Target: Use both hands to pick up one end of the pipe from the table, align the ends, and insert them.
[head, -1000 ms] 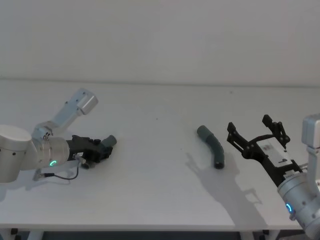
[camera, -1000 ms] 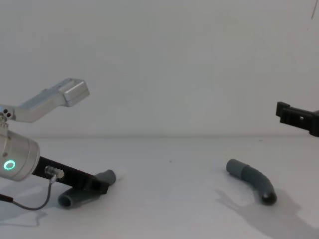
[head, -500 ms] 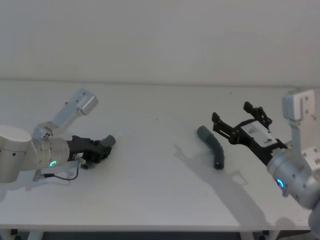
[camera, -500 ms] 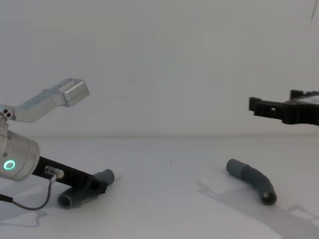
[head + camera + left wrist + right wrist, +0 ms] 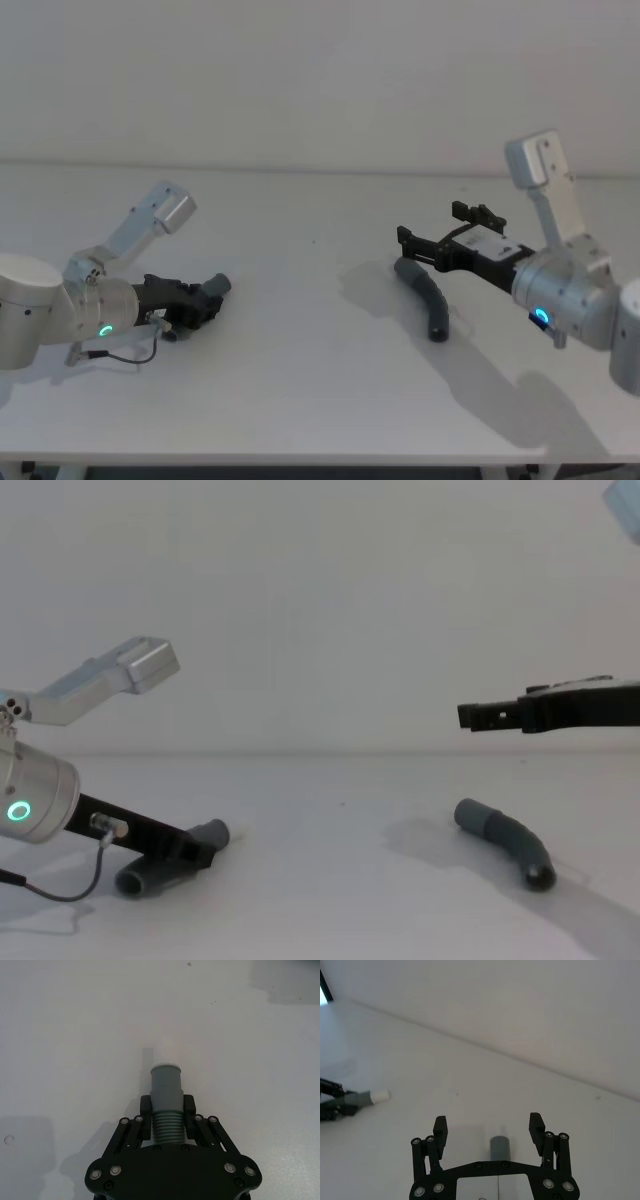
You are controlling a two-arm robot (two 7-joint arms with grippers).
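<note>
On the table [image 5: 300, 390], at the left, my left gripper [image 5: 197, 301] is shut on one dark grey pipe piece [image 5: 217, 285], low against the surface. The left wrist view has the fingers clamped on its ribbed part [image 5: 166, 1127], with the grey collar sticking out ahead. The other pipe piece [image 5: 428, 298] lies curved on the table at the right. My right gripper [image 5: 430, 225] hovers open above its far end, well clear of it in the chest view [image 5: 480, 715]. Between the spread fingers, the right wrist view shows that piece's end [image 5: 500, 1149].
A plain white wall rises behind the table's far edge [image 5: 320, 168]. A thin cable [image 5: 70, 885] loops from my left wrist down toward the table. Bare table lies between the two pipe pieces.
My right gripper has swung in from the right edge toward the left and now hangs over the right pipe piece, still open. My left gripper and its piece have stayed put.
</note>
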